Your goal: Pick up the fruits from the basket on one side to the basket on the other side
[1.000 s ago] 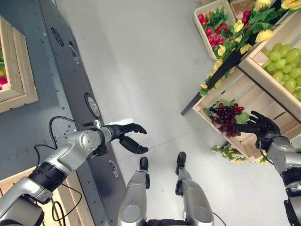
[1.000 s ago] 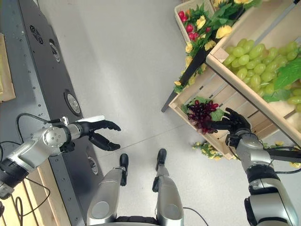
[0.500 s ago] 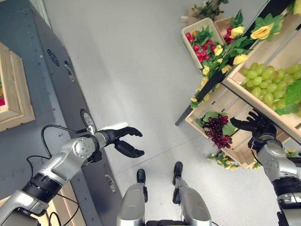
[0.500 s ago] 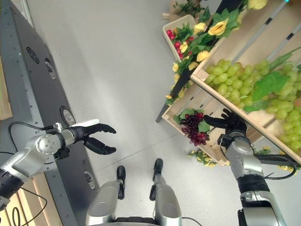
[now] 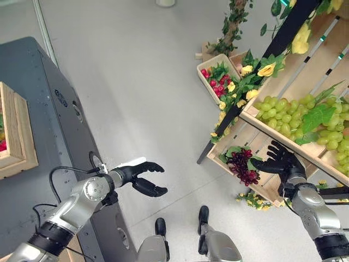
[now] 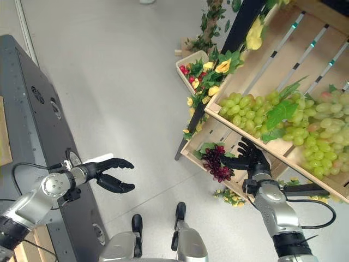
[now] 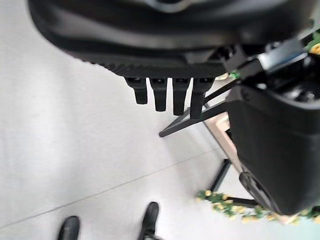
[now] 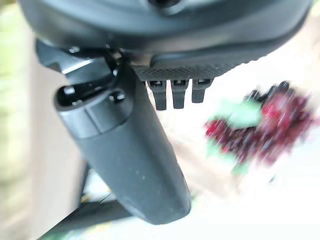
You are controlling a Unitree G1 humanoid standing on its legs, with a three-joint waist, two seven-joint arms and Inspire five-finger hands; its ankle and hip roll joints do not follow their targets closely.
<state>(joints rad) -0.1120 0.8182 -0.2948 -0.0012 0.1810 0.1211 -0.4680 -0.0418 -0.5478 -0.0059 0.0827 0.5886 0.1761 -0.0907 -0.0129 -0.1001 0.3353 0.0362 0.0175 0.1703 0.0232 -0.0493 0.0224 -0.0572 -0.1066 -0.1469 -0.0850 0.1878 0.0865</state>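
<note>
Presently my right hand (image 5: 283, 162) sits at the right of the frame, inside the lower tier of the wooden rack (image 5: 256, 180), with its fingers (image 6: 246, 148) spread and straight. It holds nothing. The dark red grape bunch (image 5: 242, 165) lies on that lower tier just beside my right fingertips, toward the frame's centre; whether the fingertips touch it I cannot tell. The bunch rests on green leaves at the front edge of the tier, partly hanging over that edge. In the right wrist view the same bunch (image 8: 260, 127) shows past my straight fingers, apart from them.

My left hand (image 5: 139, 176) is at lower centre-left of the frame, over the floor (image 5: 136, 82) and beside the grey cabinet (image 5: 43, 136). Its fingers (image 6: 117, 163) are extended and relaxed, thumb held apart below them, with nothing between. The left wrist view confirms this: fingers (image 7: 162, 92) in a straight row, empty.

On the upper tier of the rack, at the right of the frame, green grapes (image 5: 283, 112) lie heaped with leaves among them. Yellow flowers (image 5: 248, 82) trail along the rack's dark slanted post. A small pale tub of red fruit (image 5: 212, 82) stands on the floor, upper centre-right. A wooden crate (image 5: 16, 136) sits on the cabinet at the left edge.
</note>
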